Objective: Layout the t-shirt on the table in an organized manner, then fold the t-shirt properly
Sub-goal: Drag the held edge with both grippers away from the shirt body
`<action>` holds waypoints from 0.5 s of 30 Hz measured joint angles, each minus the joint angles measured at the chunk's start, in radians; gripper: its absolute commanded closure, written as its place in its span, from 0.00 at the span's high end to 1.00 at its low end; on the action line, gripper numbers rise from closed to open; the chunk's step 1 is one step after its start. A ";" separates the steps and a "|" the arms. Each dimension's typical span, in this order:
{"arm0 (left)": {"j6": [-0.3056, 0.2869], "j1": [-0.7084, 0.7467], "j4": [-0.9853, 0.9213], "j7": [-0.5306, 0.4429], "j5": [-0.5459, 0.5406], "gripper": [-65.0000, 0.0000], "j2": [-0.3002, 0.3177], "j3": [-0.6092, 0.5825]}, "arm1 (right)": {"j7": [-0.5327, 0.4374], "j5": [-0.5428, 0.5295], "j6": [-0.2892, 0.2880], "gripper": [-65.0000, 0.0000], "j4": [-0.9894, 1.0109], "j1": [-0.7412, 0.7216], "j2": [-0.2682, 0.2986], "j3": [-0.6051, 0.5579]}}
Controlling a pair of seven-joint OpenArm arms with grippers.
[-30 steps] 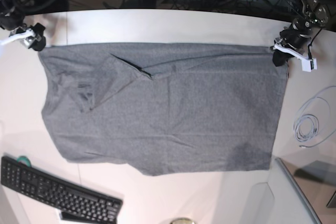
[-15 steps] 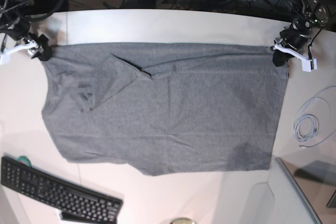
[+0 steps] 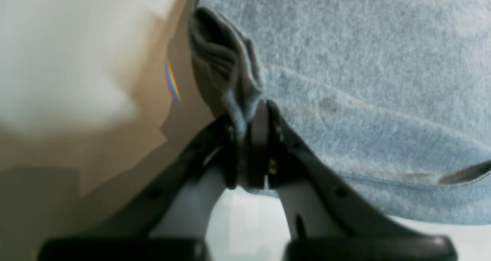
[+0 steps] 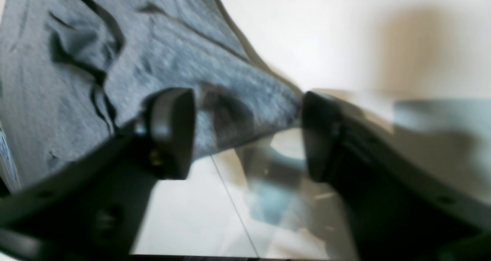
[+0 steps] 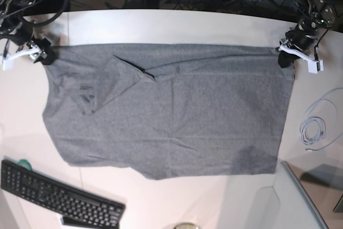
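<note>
The right tool [image 5: 38,54] has moved in from the worktop [image 5: 161,25] edge to the shirt's [image 5: 166,111] corner at 10 o'clock. Its jaws stand apart around that corner, not yet pinching. The left tool [image 5: 285,57] is clenched on the corner at 2 o'clock. The shirt lies spread out but rumpled. It looks soft, light and limp, so I would hold it by corners. Only the left wrist view shows bunched cloth [image 3: 226,76] between the pads.
</note>
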State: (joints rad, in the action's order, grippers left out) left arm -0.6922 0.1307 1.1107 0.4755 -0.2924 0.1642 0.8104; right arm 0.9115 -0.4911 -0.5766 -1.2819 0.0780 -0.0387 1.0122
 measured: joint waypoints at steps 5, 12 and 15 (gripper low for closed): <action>0.000 0.000 0.000 0.000 0.000 0.00 0.000 0.000 | -0.010 -0.009 0.000 0.34 0.045 -0.011 0.002 0.000; 0.000 0.000 0.000 0.000 0.000 0.00 0.000 0.000 | 0.005 0.002 -0.108 0.01 0.071 -0.010 0.003 0.000; 0.000 0.000 0.000 0.000 0.000 0.00 0.000 0.000 | 0.004 0.001 -0.108 0.00 0.065 -0.011 0.003 0.000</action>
State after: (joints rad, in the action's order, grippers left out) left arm -0.6922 0.1307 1.1107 0.4755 -0.2924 0.1642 0.8104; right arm 0.9157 -0.4904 -0.6842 -1.2167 0.0673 -0.0357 1.0119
